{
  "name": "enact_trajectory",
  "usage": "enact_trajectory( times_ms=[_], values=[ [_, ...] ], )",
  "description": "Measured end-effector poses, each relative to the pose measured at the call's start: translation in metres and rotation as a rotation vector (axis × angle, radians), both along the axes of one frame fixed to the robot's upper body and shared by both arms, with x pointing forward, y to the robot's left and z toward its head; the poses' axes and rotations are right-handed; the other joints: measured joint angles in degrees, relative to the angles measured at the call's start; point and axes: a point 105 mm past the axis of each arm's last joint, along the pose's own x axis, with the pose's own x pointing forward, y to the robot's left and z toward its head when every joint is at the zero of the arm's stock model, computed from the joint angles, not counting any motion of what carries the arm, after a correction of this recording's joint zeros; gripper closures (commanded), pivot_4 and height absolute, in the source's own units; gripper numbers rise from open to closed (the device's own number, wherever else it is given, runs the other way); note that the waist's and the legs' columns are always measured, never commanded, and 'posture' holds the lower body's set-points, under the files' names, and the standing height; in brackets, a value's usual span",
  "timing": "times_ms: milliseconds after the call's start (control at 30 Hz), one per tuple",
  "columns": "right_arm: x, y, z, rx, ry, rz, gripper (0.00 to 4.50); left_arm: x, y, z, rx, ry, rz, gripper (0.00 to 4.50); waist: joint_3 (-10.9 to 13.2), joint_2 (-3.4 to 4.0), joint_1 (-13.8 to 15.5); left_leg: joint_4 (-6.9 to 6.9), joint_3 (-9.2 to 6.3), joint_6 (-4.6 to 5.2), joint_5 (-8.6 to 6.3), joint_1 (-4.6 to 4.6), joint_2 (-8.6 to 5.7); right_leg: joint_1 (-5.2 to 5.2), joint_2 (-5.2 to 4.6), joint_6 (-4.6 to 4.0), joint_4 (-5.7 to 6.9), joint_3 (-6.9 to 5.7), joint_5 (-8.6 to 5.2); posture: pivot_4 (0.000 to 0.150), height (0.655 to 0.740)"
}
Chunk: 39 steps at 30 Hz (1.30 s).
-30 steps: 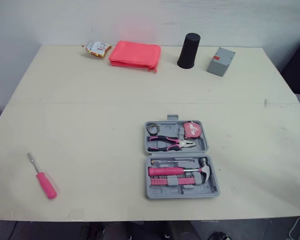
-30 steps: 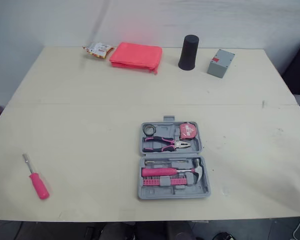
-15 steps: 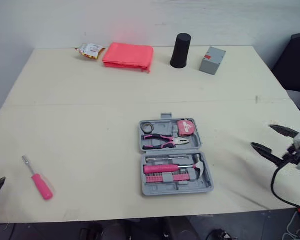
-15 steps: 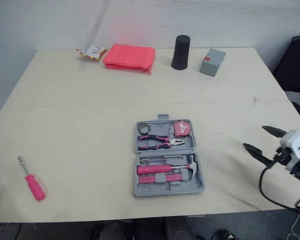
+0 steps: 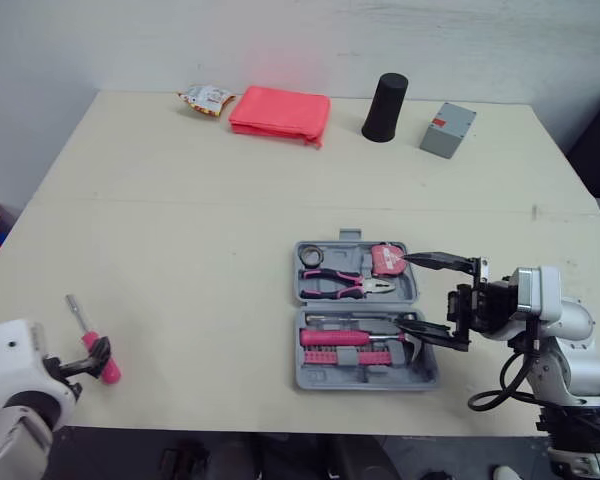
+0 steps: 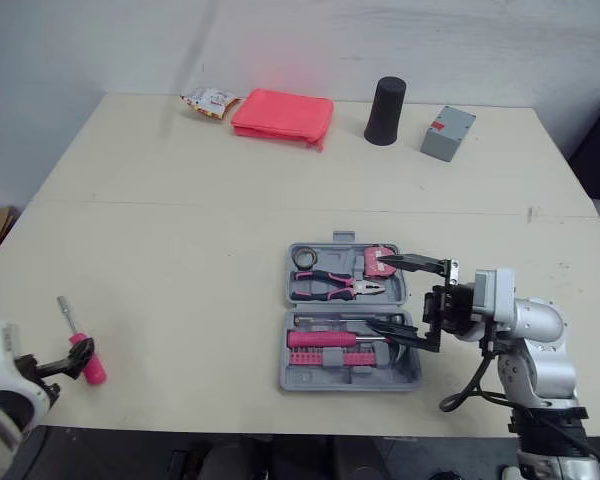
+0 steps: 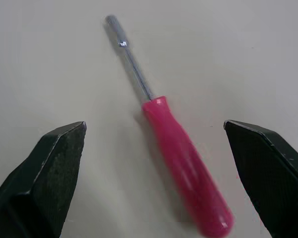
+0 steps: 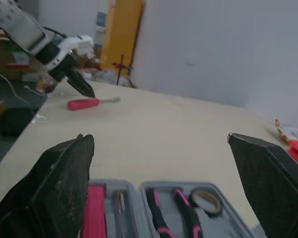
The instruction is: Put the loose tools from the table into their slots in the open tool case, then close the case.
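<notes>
The open case (image 5: pixel 365 381) lies near the front edge of the surface (image 5: pixel 180 220), right of middle. Its rear half holds a tape roll (image 5: pixel 309 258), pliers (image 5: pixel 345 285) and a tape measure (image 5: pixel 386 260). Its front half holds a hammer (image 5: pixel 355 338) and bits (image 5: pixel 330 356). 1 screwdriver (image 7: pixel 181 158) lies loose near the front left corner, flanked by the wide-open, empty left hand (image 7: pixel 154 124). The right hand (image 5: pixel 405 290), also wide open and empty, hovers at the case's right edge.
</notes>
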Motion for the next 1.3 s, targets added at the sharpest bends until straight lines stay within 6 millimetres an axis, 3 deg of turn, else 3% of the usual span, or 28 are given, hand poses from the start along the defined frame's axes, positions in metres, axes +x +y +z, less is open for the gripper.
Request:
enact_trajectory(
  times_ms=[300, 400, 633, 667, 833, 967, 1133, 1300],
  values=[
    [-0.008, 0.019, 0.019, -0.015, -0.094, 0.131, 0.03, 0.012, -0.005, -0.024, -0.06, 0.088, 0.081, 0.0, 0.0, -0.02, 0.1, 0.0, -0.01, -0.01, 0.05, 0.0, -0.02, -0.02, 0.0, -0.02, 0.0, -0.01, 0.01, 0.15, 0.74],
    [-0.009, 0.022, 0.023, -0.017, -0.109, 0.143, 0.0, 0.016, -0.007, -0.026, -0.064, 0.086, 0.08, 0.78, 0.0, 0.0, 0.2, 0.0, -0.01, -0.02, 0.08, 0.06, -0.02, 0.02, 0.0, -0.02, 0.01, -0.01, 0.01, 0.15, 0.74],
    [-0.01, 0.017, 0.017, -0.034, -0.086, 0.116, 0.0, 0.016, -0.006, -0.033, -0.092, 0.076, 0.075, 3.81, -0.1, 0.21, -0.2, -0.09, 0.04, -0.03, 0.09, 0.18, -0.02, 0.09, -0.01, -0.05, 0.02, 0.02, 0.02, 0.15, 0.74],
    [-0.009, 0.016, 0.017, -0.035, -0.087, 0.112, 0.0, 0.016, -0.005, -0.034, -0.088, 0.078, 0.075, 3.98, -0.2, 0.24, -0.3, -0.12, 0.08, -0.04, 0.09, 0.22, -0.01, 0.09, -0.01, -0.06, 0.02, 0.04, 0.01, 0.15, 0.74],
    [-0.013, 0.008, 0.013, -0.065, -0.072, 0.079, 0.0, 0.021, -0.004, -0.03, -0.069, 0.043, 0.018, 3.97, -0.1, 0.25, 0.0, -0.21, 0.09, -0.07, 0.09, 0.36, -0.01, 0.16, -0.01, -0.12, 0.01, 0.06, -0.02, 0.15, 0.74],
    [-0.017, -0.014, 0.01, -0.11, -0.055, -0.01, 0.0, 0.04, -0.017, -0.009, 0.028, -0.043, -0.258, 3.97, -0.1, 0.08, 0.7, -0.19, 0.03, -0.06, 0.07, 0.11, -0.02, 0.06, -0.06, -0.16, -0.1, -0.02, 0.0, 0.15, 0.74],
    [-0.025, -0.04, 0.006, -0.149, -0.019, -0.121, 0.0, 0.057, -0.079, 0.043, 0.247, -0.194, -0.957, 3.97, 0.0, 0.11, 1.7, -0.34, 0.01, -0.31, -0.18, -0.08, -0.04, 0.07, -0.19, -0.27, -0.55, -0.32, 0.07, 0.15, 0.74],
    [-0.037, -0.061, -0.002, -0.206, 0.009, -0.211, 0.0, 0.061, -0.153, 0.061, 0.294, -0.292, -1.545, 3.97, -0.1, 0.42, 2.5, -0.48, 0.08, -0.01, -0.12, -0.16, 0.04, 0.07, -0.06, -0.31, -0.89, -0.29, 0.07, 0.15, 0.74]
  ],
)
